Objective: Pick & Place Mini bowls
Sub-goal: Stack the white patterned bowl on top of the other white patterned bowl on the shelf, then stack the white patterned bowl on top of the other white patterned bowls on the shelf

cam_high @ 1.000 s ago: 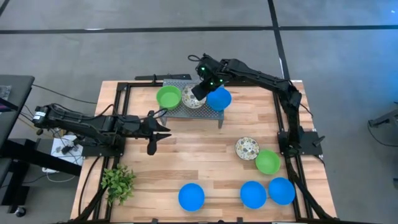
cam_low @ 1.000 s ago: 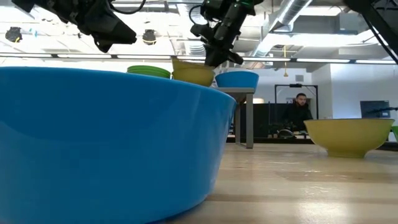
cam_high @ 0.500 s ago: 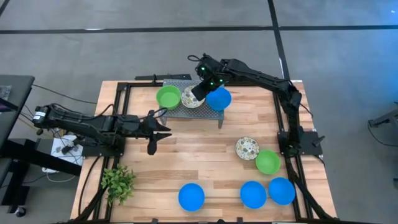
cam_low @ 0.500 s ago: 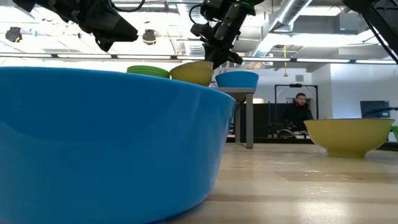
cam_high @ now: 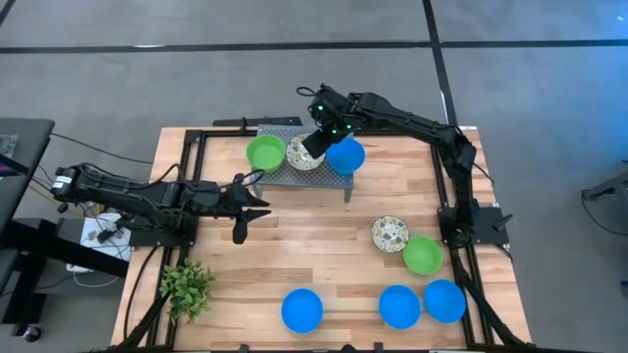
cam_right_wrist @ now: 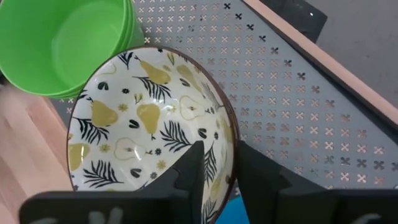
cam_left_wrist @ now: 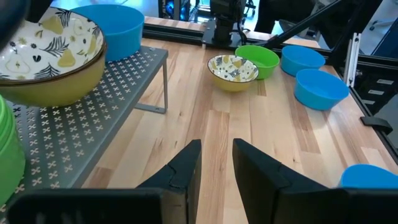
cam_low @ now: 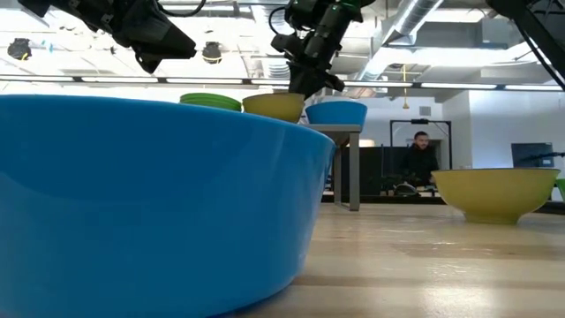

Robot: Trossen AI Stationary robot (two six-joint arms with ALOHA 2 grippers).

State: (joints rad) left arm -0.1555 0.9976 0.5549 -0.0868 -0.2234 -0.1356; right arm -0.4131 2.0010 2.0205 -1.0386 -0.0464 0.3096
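On rack (cam_high: 294,167) | right tool (cam_right_wrist: 214,163) straddles patterned bowl (cam_right_wrist: 149,130) rim, seemingly part-open

A perforated metal shelf (cam_high: 294,172) is set at the table's (cam_high: 294,255) upper centre, carrying three mini bowls (cam_high: 304,155) in a row. Two bowls (cam_high: 390,233) are placed right of centre, three bowls (cam_high: 398,306) are lined along the lower edge, and a plant (cam_high: 186,286) is placed lower left.

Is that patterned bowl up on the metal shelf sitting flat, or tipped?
Flat and upright. The patterned bowl sits level on the metal shelf, between a green bowl and a blue bowl.
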